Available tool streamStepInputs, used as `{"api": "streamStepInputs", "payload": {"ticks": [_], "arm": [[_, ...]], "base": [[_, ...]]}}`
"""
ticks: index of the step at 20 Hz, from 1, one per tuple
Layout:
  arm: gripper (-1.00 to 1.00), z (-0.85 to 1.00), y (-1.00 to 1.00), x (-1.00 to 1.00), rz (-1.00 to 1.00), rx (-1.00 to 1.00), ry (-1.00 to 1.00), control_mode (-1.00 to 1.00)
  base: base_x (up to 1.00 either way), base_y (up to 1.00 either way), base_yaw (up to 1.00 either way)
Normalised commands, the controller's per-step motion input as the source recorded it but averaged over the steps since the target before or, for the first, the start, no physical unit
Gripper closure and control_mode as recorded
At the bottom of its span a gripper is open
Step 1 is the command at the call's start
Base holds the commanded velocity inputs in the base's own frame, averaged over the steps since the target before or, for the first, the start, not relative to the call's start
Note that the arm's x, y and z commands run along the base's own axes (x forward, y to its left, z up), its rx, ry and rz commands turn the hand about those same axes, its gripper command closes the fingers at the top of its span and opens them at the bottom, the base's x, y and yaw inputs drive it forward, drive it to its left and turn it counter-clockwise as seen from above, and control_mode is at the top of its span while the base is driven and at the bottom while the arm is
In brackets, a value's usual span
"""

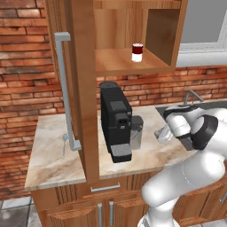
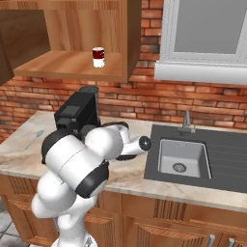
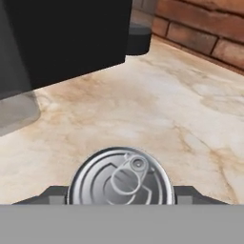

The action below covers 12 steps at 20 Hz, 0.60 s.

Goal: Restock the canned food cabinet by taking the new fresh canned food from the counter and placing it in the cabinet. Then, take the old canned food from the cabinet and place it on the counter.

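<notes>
While one red can point(image 1: 137, 52) stands a little right of the shelf's centre in the open cabinet point(image 1: 84, 88), left base view shows one coffee machine point(image 1: 116, 120) mid-counter point(image 1: 48, 159). Right base view matches. Hand view: one grey tin point(image 3: 120, 178) lies on the counter between the fingertips point(image 3: 52, 194); whether they grip it, I cannot tell.

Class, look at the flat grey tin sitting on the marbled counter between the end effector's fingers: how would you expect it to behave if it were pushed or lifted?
The flat grey tin is very low and wide, so it probably slides rather than tips when pushed. Its smooth metal wall may be slippery in a grip. It looks rigid, with a pull-tab lid, so it should not deform on the counter.
</notes>
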Motion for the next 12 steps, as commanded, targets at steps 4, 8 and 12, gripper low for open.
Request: {"api": "streamStepInputs", "payload": {"ticks": [4, 8, 12], "arm": [[-1.0, 0.01, 0.0, 0.13, 0.0, 0.0, 0.0, -1.0], [-1.0, 0.4, 0.0, 0.0, 0.0, 0.0, 0.02, -1.0], [-1.0, 0.68, 0.0, -0.01, 0.0, 0.0, 0.04, -1.0]], "base": [[0.0, 0.0, 0.0], [0.0, 0.0, 0.0], [0.0, 0.0, 0.0]]}}
